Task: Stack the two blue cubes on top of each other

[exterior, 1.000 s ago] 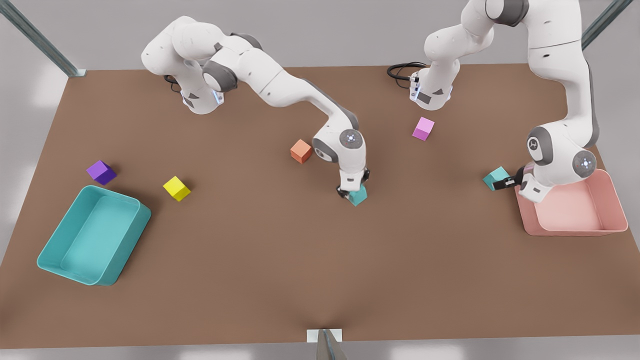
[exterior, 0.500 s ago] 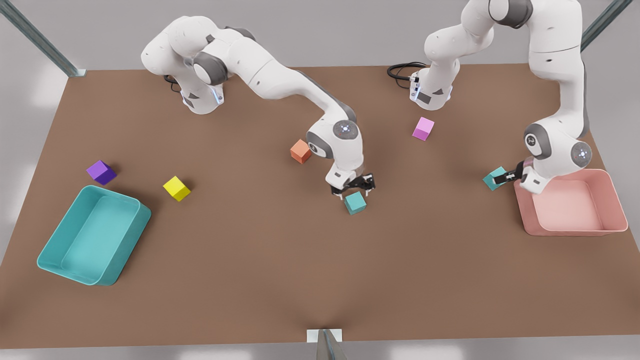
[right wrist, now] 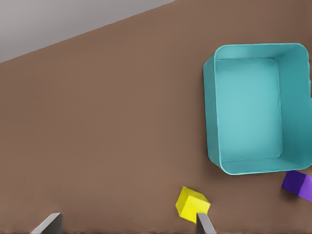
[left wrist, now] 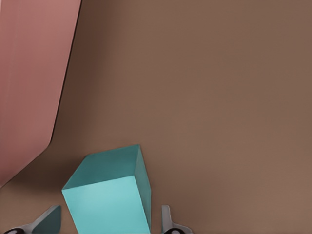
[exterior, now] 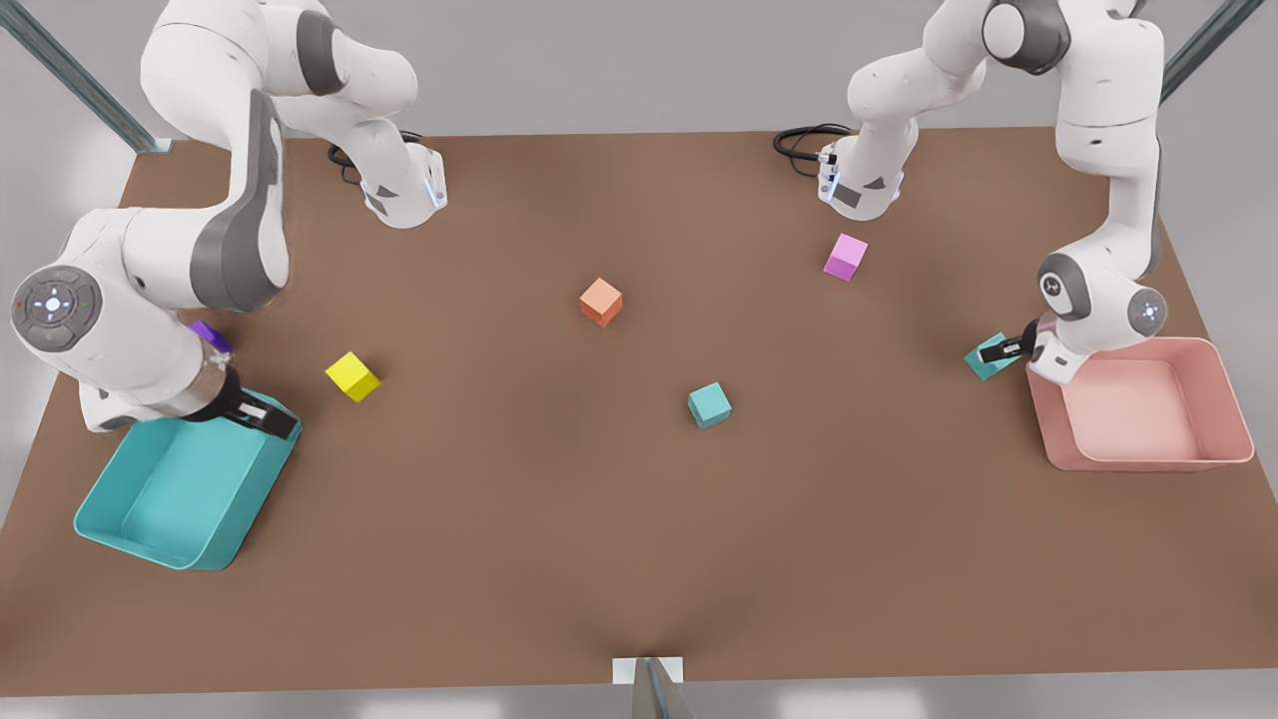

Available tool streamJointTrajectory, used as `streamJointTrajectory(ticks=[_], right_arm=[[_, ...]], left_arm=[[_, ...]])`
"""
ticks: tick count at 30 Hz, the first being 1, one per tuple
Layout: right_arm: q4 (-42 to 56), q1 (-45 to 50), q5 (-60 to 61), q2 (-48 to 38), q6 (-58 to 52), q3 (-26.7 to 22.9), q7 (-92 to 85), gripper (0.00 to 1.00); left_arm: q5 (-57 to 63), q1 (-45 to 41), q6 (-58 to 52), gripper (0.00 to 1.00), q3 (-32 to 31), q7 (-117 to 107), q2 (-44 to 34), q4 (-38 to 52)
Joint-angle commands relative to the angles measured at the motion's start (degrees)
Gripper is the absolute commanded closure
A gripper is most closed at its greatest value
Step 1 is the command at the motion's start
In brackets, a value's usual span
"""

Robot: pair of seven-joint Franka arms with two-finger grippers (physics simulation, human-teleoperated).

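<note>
With its fingers open around one of the two blue cubes, the left hand sits at the front view's right, just beside the pink tray; its wrist view has that cube between the two fingers, tilted, with the brown worktop below and the tray's wall along one edge. Whether this cube touches the worktop I cannot tell. The other blue cube stands alone near the middle of the worktop, well apart from the first and from both hands. The right hand hangs at the front view's left, above the far rim of the large teal tray, its dark fingers spread apart and holding nothing; its wrist view looks down on the tray, the yellow cube and the purple cube, with its fingertips wide apart. In the front view the yellow cube lies near that tray, the purple cube peeks out from behind the right arm, the orange cube rests behind the middle blue cube, and the pink cube lies farther toward the back, near the left arm's base.
</note>
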Motion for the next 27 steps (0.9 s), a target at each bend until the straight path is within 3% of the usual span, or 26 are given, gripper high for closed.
streamJointTrajectory(ticks=[1,2,3,4,19,20,21,27], right_arm=[[-0.02,-2.25,0.65,-1.32,-10.42,-0.23,-25.44,0.00],[0.16,-1.90,0.21,-1.32,-10.42,-0.14,-25.18,0.00],[-14.44,-2.51,-2.51,-11.82,-2.65,1.00,-24.30,0.00],[-17.51,-4.45,-2.34,-13.98,-0.32,1.44,-24.38,0.00],[-13.20,-3.30,-2.16,-10.11,-0.14,1.44,-24.21,0.00],[-13.20,-3.22,-2.16,-10.11,-0.14,1.44,-24.21,0.00],[-13.11,-3.30,-2.08,-10.11,-0.05,1.44,-24.30,0.00],[-12.94,-3.30,-1.99,-9.58,0.12,1.44,-24.39,0.00]], left_arm=[[0.02,0.20,1.92,0.00,0.00,1.72,0.32,0.03],[0.02,0.28,1.92,0.00,0.00,1.72,0.40,-0.06],[0.02,0.37,1.83,0.00,0.00,1.72,0.49,-0.06],[0.02,0.37,1.83,0.00,0.00,1.72,1.11,-0.06],[0.02,0.81,10.71,0.01,0.09,1.72,2.51,-3.48],[0.02,0.81,10.62,0.18,0.09,1.46,2.51,-4.19],[-0.06,0.81,10.62,0.26,0.09,1.46,2.51,-4.63],[-0.15,-3.75,5.08,0.30,-0.17,1.28,-3.72,-4.54]])
